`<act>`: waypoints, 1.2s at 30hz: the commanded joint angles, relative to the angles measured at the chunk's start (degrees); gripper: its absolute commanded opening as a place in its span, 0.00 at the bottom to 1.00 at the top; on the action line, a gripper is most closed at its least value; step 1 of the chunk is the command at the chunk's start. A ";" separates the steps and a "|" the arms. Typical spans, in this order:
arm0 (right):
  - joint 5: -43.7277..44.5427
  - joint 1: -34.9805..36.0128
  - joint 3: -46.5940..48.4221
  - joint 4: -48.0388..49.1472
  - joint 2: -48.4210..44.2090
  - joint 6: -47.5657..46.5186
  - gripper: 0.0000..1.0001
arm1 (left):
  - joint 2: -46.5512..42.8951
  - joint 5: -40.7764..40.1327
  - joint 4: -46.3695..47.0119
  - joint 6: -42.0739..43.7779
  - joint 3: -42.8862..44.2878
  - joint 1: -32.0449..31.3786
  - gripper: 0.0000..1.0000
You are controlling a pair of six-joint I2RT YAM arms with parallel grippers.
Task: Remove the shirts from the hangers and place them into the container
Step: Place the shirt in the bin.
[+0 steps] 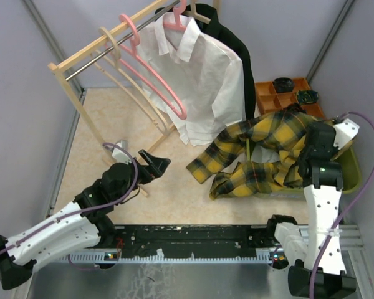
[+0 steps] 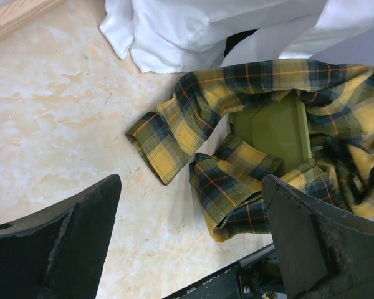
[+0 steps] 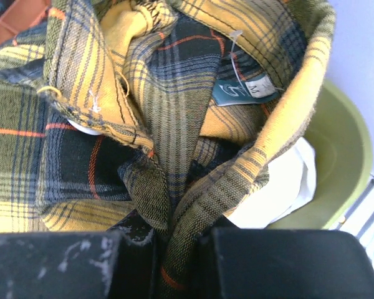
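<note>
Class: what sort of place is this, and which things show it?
Probably a robot lab bench staged for laundry sorting: two arms bolted at the table edge, a wooden rack holding a white shirt, a green basket.

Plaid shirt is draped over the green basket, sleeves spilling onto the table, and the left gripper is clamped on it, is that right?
Wrong arm. The right gripper is clamped on the plaid shirt, as the right wrist view shows; the left gripper is open and holds nothing. The shirt is indeed draped over the green basket, sleeves spilling onto the table.
</note>
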 commanded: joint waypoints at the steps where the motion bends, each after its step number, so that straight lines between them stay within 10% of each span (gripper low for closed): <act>1: 5.42 -1.99 9.94 1.19 -1.66 -0.61 0.00 | -0.43 -1.40 -1.11 0.50 1.52 -0.04 0.99; 9: 9.59 -2.25 -3.68 4.71 -2.47 1.24 0.04 | 0.47 -0.14 2.78 0.92 0.31 -0.01 0.99; 16: -4.11 -2.31 -13.00 13.38 7.86 3.88 0.11 | 0.54 -0.66 -0.97 0.85 1.87 -0.08 0.99; 19: -7.17 -2.28 -17.11 17.53 9.10 3.60 0.50 | -1.26 -1.64 -0.37 0.75 0.64 -0.02 0.99; 30: -5.25 -2.36 -0.60 7.62 -2.41 -3.92 0.92 | -1.30 -1.42 0.57 0.68 -0.06 -0.07 0.99; 36: -17.26 -2.31 4.96 7.88 -5.01 -3.79 0.92 | 0.00 -0.29 1.93 1.40 0.27 -0.01 0.99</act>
